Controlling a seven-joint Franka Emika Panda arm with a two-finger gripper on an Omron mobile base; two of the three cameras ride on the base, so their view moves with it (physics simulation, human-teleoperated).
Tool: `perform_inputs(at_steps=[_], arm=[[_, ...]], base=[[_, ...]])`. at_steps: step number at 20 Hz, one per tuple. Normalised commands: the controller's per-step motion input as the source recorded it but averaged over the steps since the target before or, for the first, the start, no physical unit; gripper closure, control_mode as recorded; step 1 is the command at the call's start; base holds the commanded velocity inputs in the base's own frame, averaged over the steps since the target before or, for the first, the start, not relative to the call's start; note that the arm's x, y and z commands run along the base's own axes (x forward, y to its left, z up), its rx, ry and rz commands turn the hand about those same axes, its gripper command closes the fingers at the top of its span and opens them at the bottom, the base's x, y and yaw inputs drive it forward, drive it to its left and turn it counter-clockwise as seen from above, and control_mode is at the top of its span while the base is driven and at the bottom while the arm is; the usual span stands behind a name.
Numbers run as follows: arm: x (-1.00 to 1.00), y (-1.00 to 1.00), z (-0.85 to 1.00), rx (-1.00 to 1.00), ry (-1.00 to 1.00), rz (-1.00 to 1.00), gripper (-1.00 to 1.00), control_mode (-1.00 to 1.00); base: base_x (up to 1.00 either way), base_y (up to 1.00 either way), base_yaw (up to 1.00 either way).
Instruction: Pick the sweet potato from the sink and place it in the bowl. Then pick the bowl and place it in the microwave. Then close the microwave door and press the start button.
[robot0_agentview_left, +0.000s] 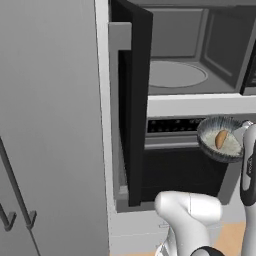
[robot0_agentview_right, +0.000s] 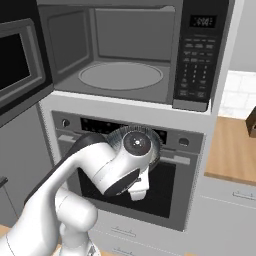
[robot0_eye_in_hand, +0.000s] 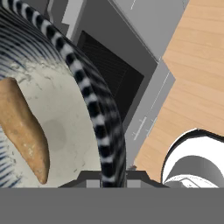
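One open microwave (robot0_agentview_right: 125, 55) above oven (robot0_agentview_right: 150, 185).

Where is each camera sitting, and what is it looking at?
Left base view: behind the arm's left, facing the open microwave door and the carried bowl; arm at lower right.
Right base view: behind the arm's right, facing the microwave and oven; arm from lower left.
Hand view: on the hand, looking along the jaws at the bowl rim and sweet potato.
Shared: both base views show microwave and bowl.
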Motion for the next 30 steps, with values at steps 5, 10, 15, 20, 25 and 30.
perform_inputs(at_steps=[5, 10, 15, 20, 25, 30], arm=[[0.00, 0.00, 0.00, 0.00, 0.00, 0.00, 1.00, 1.00], [0.00, 0.00, 0.00, 0.00, 0.00, 0.00, 1.00, 1.00], [0.00, 0.00, 0.00, 0.00, 0.00, 0.00, 1.00, 1.00], [0.00, 0.00, 0.00, 0.00, 0.00, 0.00, 1.00, 1.00], [0.00, 0.00, 0.00, 0.00, 0.00, 0.00, 1.00, 1.00], [0.00, 0.00, 0.00, 0.00, 0.00, 0.00, 1.00, 1.00]], base=[[0.29, 0.07, -0.06], [0.40, 0.19, -0.04], [0.39, 0.26, -0.03], [0.31, 0.20, -0.01], [0.01, 0.01, 0.00], [-0.03, 0.00, 0.00]])
